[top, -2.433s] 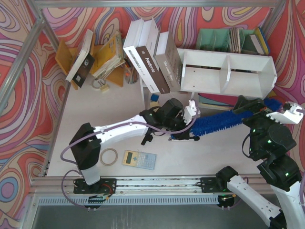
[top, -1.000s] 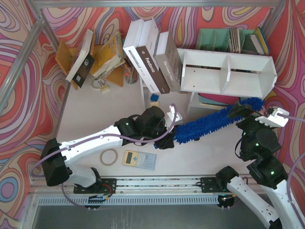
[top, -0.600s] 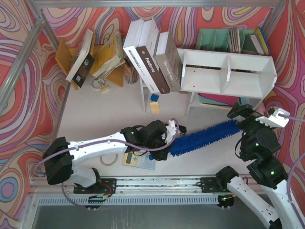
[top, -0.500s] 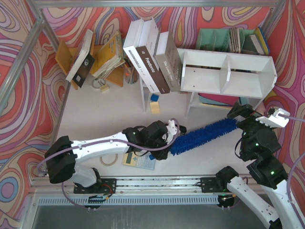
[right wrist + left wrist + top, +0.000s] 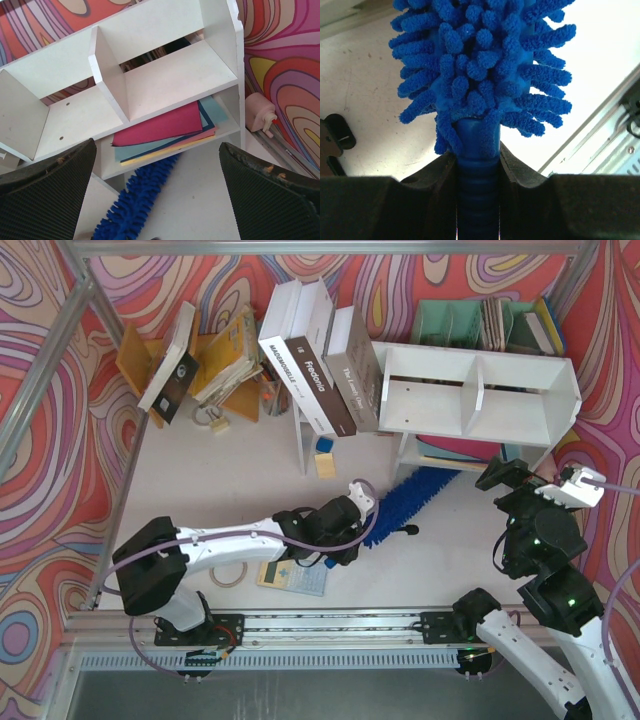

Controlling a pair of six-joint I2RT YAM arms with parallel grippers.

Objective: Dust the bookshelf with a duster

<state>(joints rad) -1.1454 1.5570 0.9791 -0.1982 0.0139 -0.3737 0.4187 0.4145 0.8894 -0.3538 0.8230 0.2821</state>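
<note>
The bright-blue fluffy duster (image 5: pixel 410 496) lies low across the table. Its far end reaches under the bottom tier of the white bookshelf (image 5: pixel 478 390). My left gripper (image 5: pixel 364 522) is shut on the duster's ribbed blue handle (image 5: pixel 479 190), and the fluffy head (image 5: pixel 480 60) fills the view just beyond the jaws (image 5: pixel 479 162). My right gripper (image 5: pixel 535 482) hovers open in front of the shelf's right end, holding nothing. In its wrist view the bookshelf (image 5: pixel 165 80) shows two box compartments, and the duster (image 5: pixel 134 212) pokes in beneath the lower tier, between the open gripper (image 5: pixel 156 146).
Coloured paper sheets (image 5: pixel 160 127) lie on the lower tier. Large books (image 5: pixel 312 370) lean left of the shelf, and a green file organiser (image 5: pixel 470 320) stands behind it. A yellow book rack (image 5: pixel 225 360) is back left. A calculator (image 5: pixel 294 575) and a tape roll (image 5: pixel 228 568) lie by the left arm.
The left gripper has swung the duster round. Its head, which stretched right toward the right gripper, now points up under the shelf's lower tier. The right arm has stayed put.
</note>
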